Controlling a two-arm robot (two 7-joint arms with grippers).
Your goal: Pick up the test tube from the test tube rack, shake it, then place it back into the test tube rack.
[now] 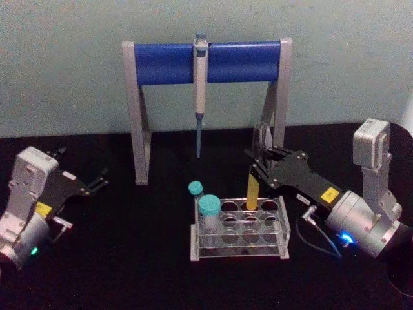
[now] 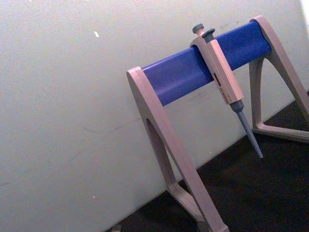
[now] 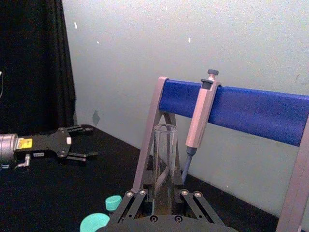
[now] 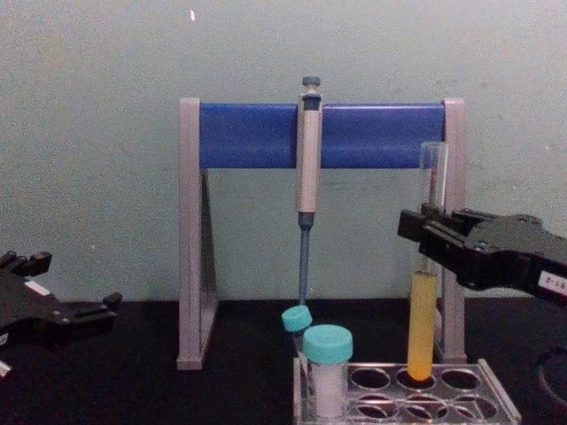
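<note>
A: Where's the test tube (image 1: 252, 190)?
B: Upright, foot in the far middle hole of the test tube rack (image 1: 240, 248). The right claw (image 1: 255, 169) looks clamped round it, so lift straight up. The left claw (image 1: 98, 181) idles open, far left.

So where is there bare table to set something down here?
Bare table lies between the left gripper and the rack, and in the strip in front of the rack. Crowded: right of the rack, where the right gripper reaches in at the test tube, and behind it, under the hanging pipette and stand.
</note>
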